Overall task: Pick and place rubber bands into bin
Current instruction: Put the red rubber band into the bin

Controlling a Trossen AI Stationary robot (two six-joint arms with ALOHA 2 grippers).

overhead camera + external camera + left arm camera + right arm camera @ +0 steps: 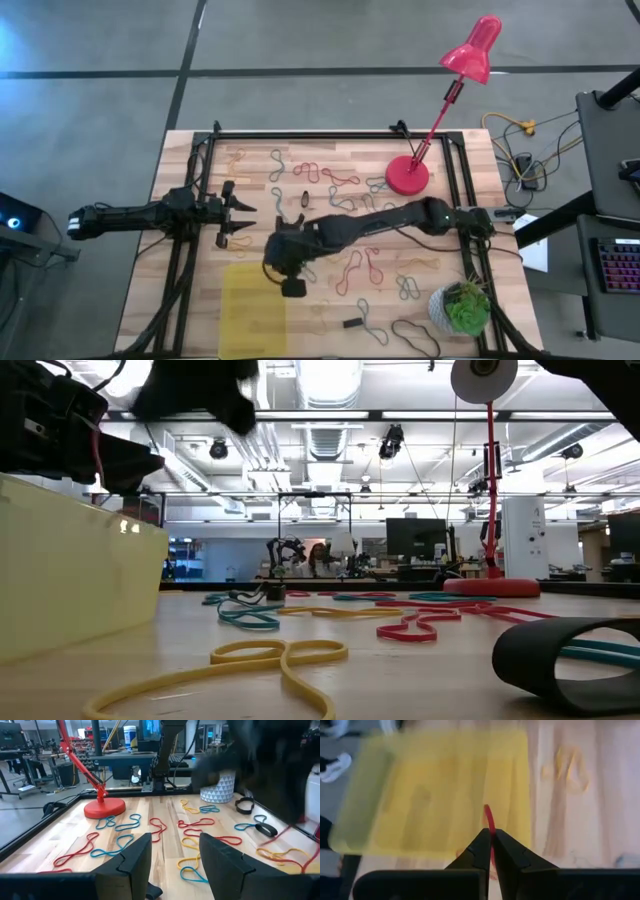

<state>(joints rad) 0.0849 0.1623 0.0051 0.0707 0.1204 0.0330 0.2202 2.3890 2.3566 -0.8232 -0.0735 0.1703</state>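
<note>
Many rubber bands [330, 178] in red, teal, yellow and tan lie flat and scattered over the wooden table. The yellow translucent bin [252, 310] sits at the near edge, left of centre. My right gripper [283, 272] reaches across from the right. It hovers at the bin's far right corner, shut on a red rubber band. In the right wrist view the bin [420, 795] lies right beyond my right gripper [491, 840]. My left gripper [175, 865] is open over the table's left side [238, 215], touching nothing. My right gripper pinches a red rubber band between its two fingertips. A short red arc [488, 817] sticks out past the tips and more red shows between the fingers. The fingers slant downward toward the bin. The band is lifted clear, over the bin's floor near its right wall.
A red desk lamp's base [407, 176] stands far right. A potted plant [462, 308] is at the near right corner, with a black rubber band [415, 338] beside it. Wide black rubber bands lie among the other bands. A black frame [330, 133] borders the table.
</note>
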